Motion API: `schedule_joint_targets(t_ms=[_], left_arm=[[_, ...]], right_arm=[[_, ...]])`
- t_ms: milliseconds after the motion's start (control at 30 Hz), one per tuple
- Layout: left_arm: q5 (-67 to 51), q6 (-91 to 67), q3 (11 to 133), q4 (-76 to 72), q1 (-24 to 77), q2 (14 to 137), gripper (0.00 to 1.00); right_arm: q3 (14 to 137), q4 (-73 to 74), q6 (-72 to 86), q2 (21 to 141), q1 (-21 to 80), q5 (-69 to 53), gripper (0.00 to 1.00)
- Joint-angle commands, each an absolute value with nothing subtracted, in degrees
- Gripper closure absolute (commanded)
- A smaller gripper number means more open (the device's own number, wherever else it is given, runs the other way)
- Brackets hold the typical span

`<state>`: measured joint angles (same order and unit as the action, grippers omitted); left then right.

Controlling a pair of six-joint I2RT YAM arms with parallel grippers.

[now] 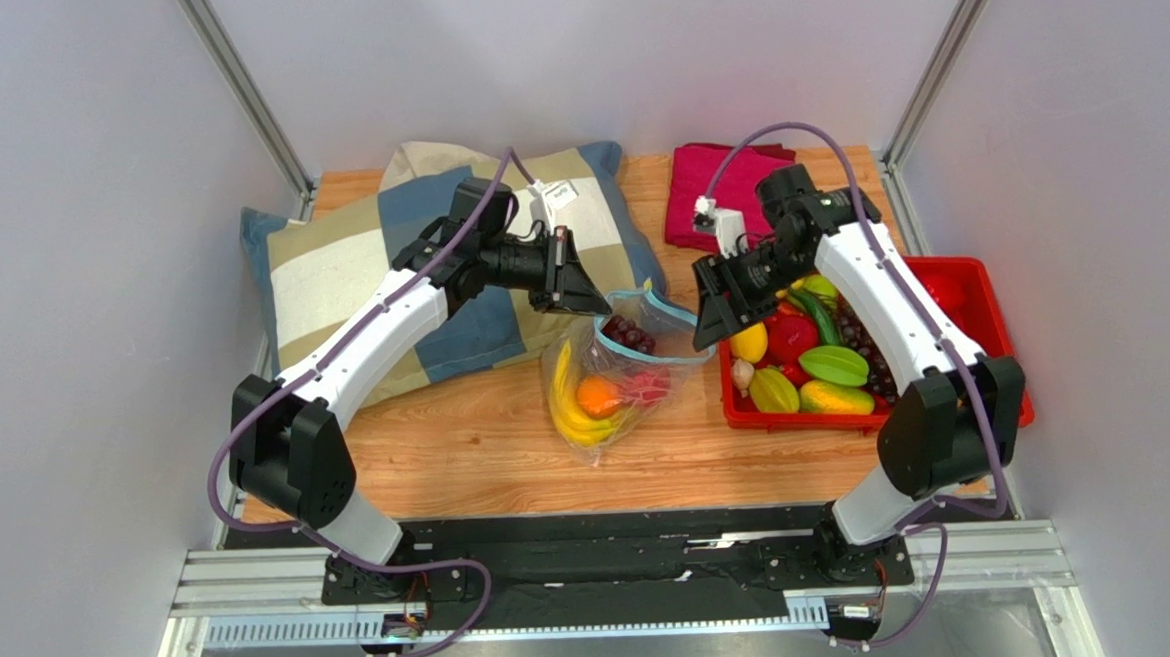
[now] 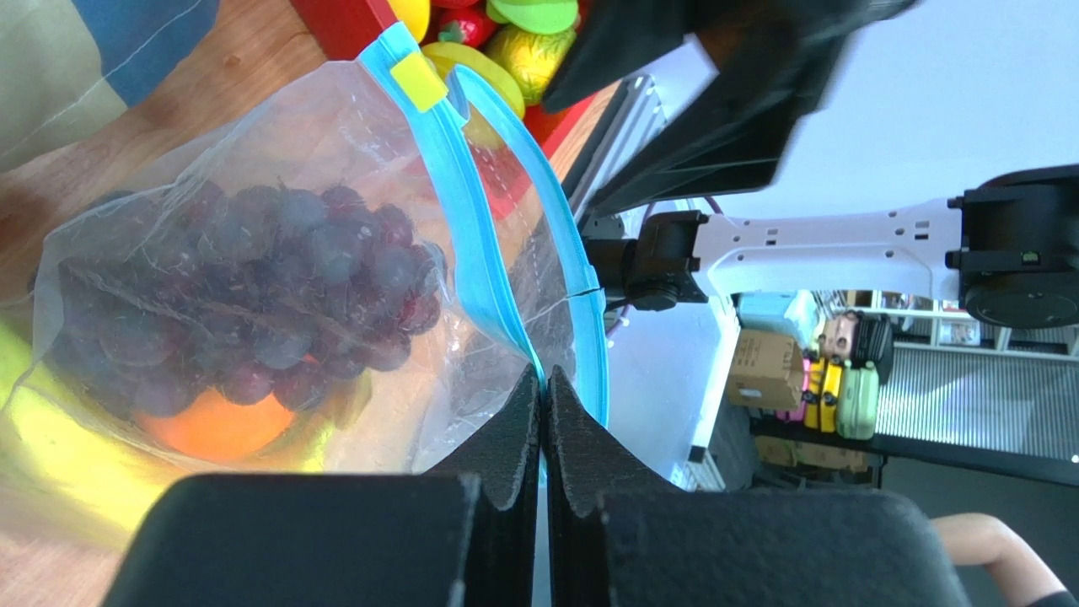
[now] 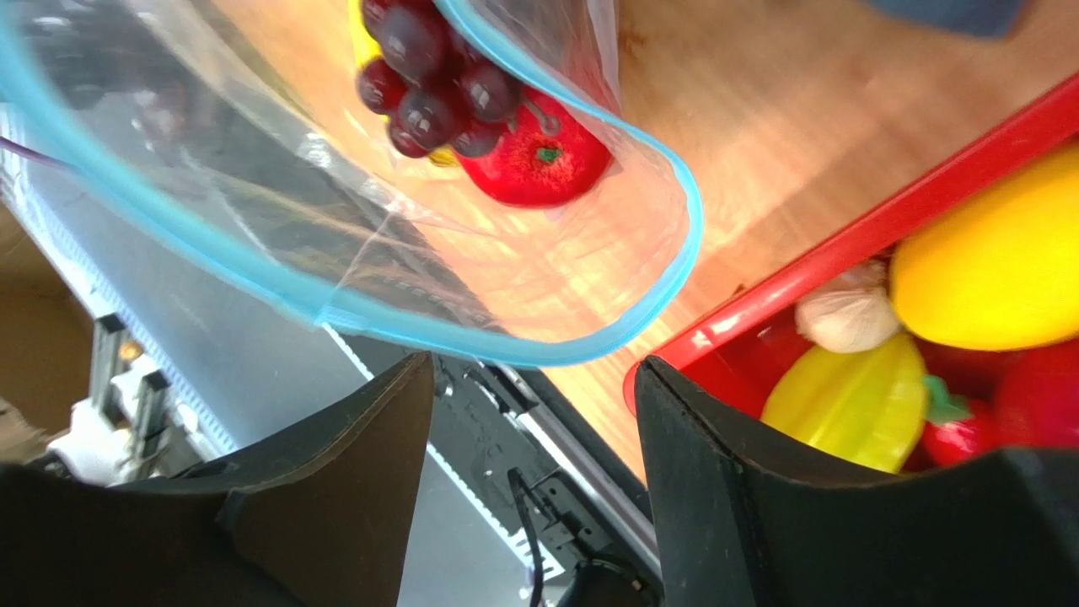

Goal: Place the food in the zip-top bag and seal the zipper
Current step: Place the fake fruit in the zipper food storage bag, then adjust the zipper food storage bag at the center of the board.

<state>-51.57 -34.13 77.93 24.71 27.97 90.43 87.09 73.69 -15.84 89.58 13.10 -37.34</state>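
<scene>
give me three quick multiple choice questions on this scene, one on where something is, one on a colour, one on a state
1. Where is the banana bunch?
A) in the clear bag
B) in the red tray
C) on the pillow

2. What colour is the strip along the bag's mouth?
A) red
B) blue
C) green

3. How is the right hand?
A) shut on an apple
B) shut on the bag
C) open

Answers:
1 A, the bananas show through the plastic in the top view.
2 B, a blue strip edges the mouth in both wrist views.
3 C, its fingers stand apart and grip nothing.
</scene>
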Motion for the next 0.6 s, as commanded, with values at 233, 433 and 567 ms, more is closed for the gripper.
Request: schedule_joint_targets(t_ms=[233, 433, 567], left_arm=[[-51.9, -30.7, 78.9, 26.8, 27.9, 86.9, 1.0], [-48.0, -26.8, 80.8, 33.0, 28.6, 83.2, 1.0], [-41.8, -24.8, 82.4, 36.0, 30.4, 82.0, 1.0]], right_arm=[[85.2, 68.9, -13.3, 96.9, 14.0, -39.2, 0.83], [90.0, 70.1, -8.6, 87.0, 14.4, -53.2, 1.0], [89.7, 62.5, -3.1, 81.1, 15.6, -53.3, 1.0]])
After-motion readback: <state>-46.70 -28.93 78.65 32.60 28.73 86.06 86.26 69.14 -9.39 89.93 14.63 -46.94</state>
